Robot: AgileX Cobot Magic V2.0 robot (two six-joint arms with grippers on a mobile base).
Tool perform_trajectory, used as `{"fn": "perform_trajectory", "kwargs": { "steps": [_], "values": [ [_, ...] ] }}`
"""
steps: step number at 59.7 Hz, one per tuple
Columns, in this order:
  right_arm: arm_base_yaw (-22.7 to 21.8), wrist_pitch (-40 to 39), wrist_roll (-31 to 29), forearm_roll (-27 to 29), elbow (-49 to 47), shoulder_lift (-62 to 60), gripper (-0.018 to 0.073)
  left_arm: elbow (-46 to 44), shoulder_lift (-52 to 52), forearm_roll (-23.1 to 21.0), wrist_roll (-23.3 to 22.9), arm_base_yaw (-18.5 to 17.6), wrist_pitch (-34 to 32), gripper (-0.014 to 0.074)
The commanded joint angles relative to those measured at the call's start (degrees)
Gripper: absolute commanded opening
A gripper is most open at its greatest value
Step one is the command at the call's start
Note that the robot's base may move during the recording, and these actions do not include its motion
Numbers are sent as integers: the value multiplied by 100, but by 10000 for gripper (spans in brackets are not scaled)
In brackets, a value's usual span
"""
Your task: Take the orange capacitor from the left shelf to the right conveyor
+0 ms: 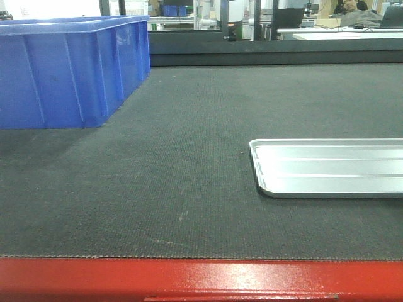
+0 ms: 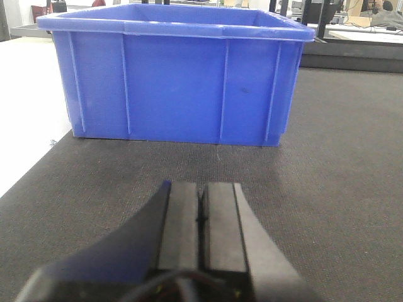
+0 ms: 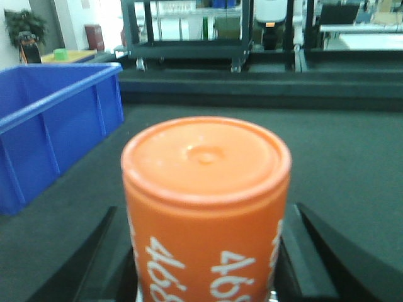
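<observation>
Orange capacitor; white "468" on side

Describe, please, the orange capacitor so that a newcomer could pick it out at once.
Over the dark belt, right of the blue bin, look between the fingers of the right end effector. There sits the orange capacitor: a flat-topped cylinder with white digits, the only bright orange thing nearby.

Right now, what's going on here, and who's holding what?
The right gripper holds the orange capacitor upright between its fingers, with the dark belt stretching ahead of it. The left gripper is shut with nothing in it, low over the belt and facing the blue bin. A metal tray lies on the belt's right side. Neither arm shows in the front view.
</observation>
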Motion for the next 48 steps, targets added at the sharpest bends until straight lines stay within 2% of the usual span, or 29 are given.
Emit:
{"fn": "perform_trajectory", "kwargs": {
  "steps": [1,9,26,48],
  "values": [
    [-29,-869,-12,-52,-194,616,106,-17,-68,-13,-10,9,-519,-127],
    [-29,-1567,-12,-386,47,1350,106,-17,-68,-13,-10,9,-519,-127],
    [-29,-4536,-12,-530,1328,2560,106,-17,-68,-13,-10,9,-519,-127],
    [-29,-6469,-150,-530,1425,4745,106,-17,-68,-13,-10,9,-519,-127]
  ]
}}
